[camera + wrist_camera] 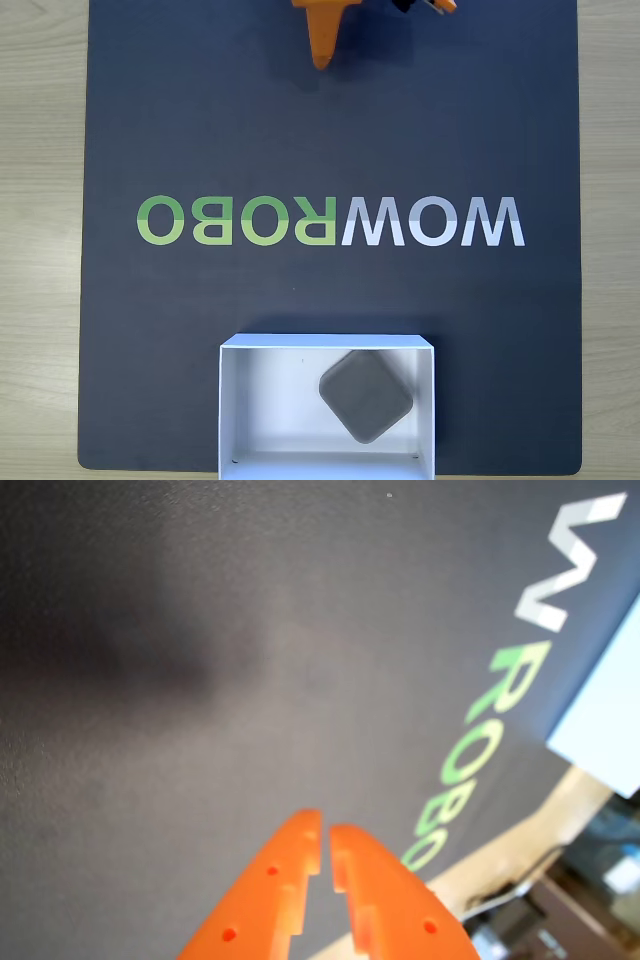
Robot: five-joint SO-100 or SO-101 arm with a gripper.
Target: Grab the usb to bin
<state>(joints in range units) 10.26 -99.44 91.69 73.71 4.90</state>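
The small flat grey square usb [365,395] already lies inside the white shallow rectangular bin [236,400]. The orange two-finger gripper [325,838] hangs closed and empty, well apart, so I judge only retreating remains.

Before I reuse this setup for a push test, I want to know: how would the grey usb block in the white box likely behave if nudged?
The usb looks flat and low, so it would probably slide rather than roll or tip. Its matte surface suggests some grip, though the smooth white floor of the bin may let it skid. It looks rigid. The bin's thin walls hint the box itself could shift.
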